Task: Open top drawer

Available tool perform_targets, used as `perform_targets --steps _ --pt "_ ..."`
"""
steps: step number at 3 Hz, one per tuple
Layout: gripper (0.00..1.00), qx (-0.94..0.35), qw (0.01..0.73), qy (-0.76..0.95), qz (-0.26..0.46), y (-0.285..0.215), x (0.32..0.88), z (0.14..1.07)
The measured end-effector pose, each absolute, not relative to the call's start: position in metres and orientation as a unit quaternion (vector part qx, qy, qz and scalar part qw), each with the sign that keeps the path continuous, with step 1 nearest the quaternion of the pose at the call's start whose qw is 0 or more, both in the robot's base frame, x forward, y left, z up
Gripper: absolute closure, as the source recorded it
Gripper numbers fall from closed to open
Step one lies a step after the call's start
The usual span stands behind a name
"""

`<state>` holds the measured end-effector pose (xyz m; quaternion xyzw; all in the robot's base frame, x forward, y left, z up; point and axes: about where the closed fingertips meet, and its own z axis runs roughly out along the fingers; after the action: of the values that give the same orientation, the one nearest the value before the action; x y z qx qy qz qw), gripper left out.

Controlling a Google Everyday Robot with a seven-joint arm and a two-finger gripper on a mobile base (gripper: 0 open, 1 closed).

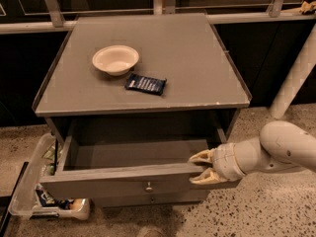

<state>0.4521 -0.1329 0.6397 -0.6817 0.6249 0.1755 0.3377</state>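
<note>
The top drawer (123,179) of the grey cabinet is pulled out, its plain grey inside showing and a small round metal knob (148,185) at the centre of its front. My gripper (199,167) is at the right end of the drawer's front panel, with one cream finger (201,155) above the top edge and the other (202,177) in front of the panel. The white arm reaches in from the right.
A cream bowl (115,59) and a dark blue packet (145,83) lie on the cabinet top (197,73). A lower drawer front (153,199) shows beneath. A clear bin (34,201) with packets stands on the floor at the left. A white post (296,73) rises at the right.
</note>
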Motion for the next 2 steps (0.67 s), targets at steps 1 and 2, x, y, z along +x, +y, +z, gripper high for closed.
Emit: perform_targets --steps 1,2 --pt "0.59 -0.682 0.338 0.625 0.175 -0.1329 0.4521 0.6397" --pt "0.35 -0.682 0.338 0.625 0.175 -0.1329 0.4521 0.6397"
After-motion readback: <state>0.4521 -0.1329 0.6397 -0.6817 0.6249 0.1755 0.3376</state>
